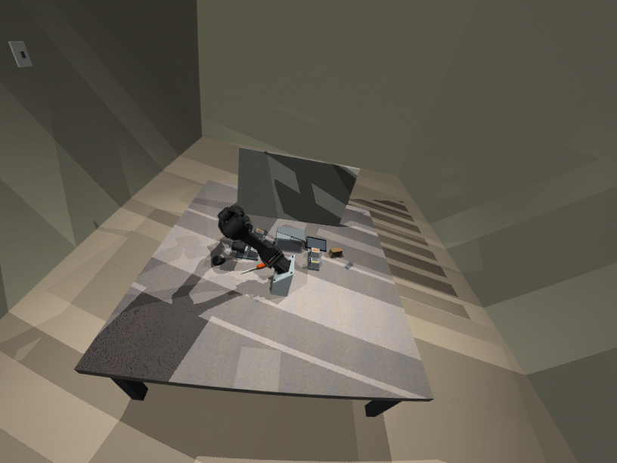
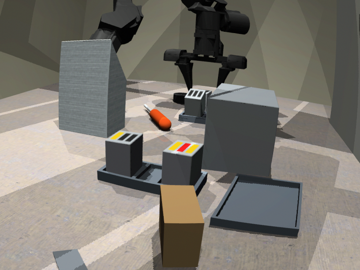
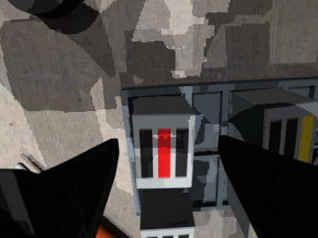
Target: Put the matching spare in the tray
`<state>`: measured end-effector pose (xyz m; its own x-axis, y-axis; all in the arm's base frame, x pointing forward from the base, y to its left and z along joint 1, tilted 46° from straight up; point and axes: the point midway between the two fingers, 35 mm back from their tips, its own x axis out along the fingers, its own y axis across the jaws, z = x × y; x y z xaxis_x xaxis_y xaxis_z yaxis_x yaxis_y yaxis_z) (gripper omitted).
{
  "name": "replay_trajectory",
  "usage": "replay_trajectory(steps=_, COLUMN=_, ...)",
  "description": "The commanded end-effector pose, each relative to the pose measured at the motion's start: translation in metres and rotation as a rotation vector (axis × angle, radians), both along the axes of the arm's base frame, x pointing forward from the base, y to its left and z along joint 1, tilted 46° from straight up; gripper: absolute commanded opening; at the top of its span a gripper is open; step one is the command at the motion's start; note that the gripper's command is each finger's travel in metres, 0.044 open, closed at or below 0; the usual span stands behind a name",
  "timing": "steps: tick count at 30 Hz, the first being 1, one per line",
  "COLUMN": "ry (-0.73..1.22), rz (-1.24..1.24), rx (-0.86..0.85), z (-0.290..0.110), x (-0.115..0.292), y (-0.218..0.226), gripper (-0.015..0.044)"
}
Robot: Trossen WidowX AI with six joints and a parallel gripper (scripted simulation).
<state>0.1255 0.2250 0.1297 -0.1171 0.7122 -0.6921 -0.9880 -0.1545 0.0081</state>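
On the table point(image 2: 45, 174), the big grey unit point(image 2: 240, 131) stands just behind the tray point(image 2: 258, 205), which holds no spare. A far rack point(image 3: 157, 88) holds the spare point(image 3: 164, 147) with black, red, black stripes. My fingers hang parted above it, one each side, grasping nothing.

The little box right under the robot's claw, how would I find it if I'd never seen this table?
Find the big grey cube; behind it sits a dark rack of small grey boxes. The open gripper hangs above the box at the rack's corner. Its top shows black, red, black stripes, while its neighbour shows black, black, yellow.
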Motion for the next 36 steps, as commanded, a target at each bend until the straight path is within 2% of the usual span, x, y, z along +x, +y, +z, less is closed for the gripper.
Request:
replay_trajectory(steps=1, ry=0.006, rz=-0.004, rx=-0.006, z=-0.006, x=-0.002, y=0.003, gripper=0.0300)
replay_trajectory(steps=24, ry=0.009, rz=-0.006, rx=0.002, z=-0.020, x=-0.008, y=0.018, gripper=0.0300)
replay_trajectory(steps=29, ry=0.007, rz=-0.001, rx=0.006, z=-0.019, x=-0.008, y=0.018, gripper=0.0169)
replay_trajectory(steps=36, ry=0.007, rz=-0.001, rx=0.006, z=-0.019, x=-0.008, y=0.018, gripper=0.0122)
